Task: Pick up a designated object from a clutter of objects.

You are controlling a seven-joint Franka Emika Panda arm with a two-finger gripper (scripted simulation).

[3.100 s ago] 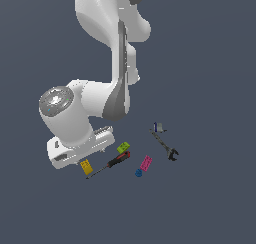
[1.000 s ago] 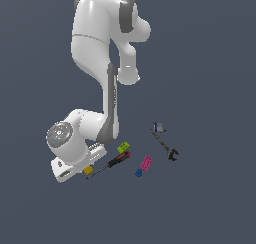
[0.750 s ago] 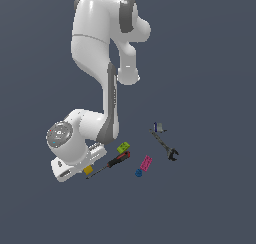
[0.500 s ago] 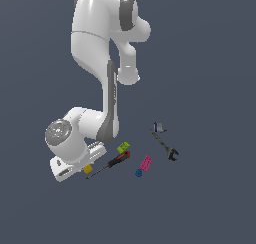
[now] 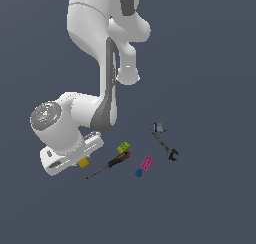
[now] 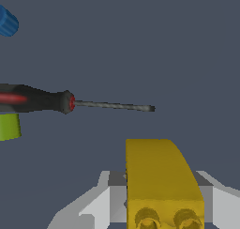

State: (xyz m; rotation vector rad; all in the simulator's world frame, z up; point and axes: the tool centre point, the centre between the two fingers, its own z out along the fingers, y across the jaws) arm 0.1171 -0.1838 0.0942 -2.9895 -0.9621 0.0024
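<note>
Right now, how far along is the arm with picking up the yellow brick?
Done: the gripper has reached the yellow brick, and in the wrist view its fingers sit on either side of it. In hand: the grasp, which looks closed on the brick. The screwdriver, lime-green brick and pink brick lie apart, untouched. Left: a clear lift away from the clutter; I cannot tell if it has started.

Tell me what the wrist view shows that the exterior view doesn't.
Only the wrist view shows the pincer with its fingers against the sides of the yellow brick, and the brick's studs. Only the exterior view shows the arm, the pink brick and the wrench. Both show the yellow brick, screwdriver, lime-green brick and blue brick.
</note>
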